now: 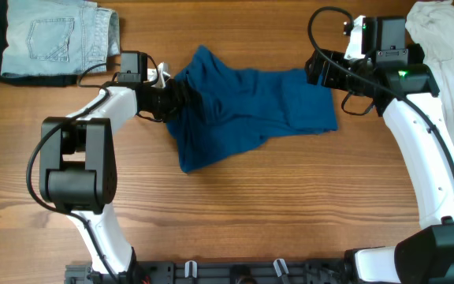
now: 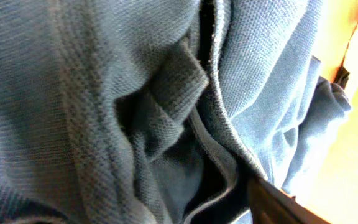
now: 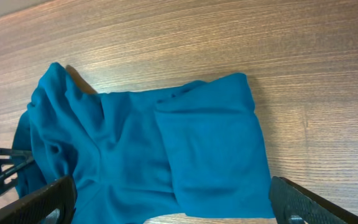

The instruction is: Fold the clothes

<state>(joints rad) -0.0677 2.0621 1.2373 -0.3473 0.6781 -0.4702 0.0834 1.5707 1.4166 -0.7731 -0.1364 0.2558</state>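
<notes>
Overhead, soft deep-blue top (image 1: pixel 243 110) lies rumpled on grained wooden table (image 1: pixel 290 205).

bright even light, overhead sharp; left wrist view blurred up close, glare at its right edge.

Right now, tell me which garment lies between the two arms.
The deep-blue top mid-table; the pale denim piece and the white garment sit in the far corners.
</notes>
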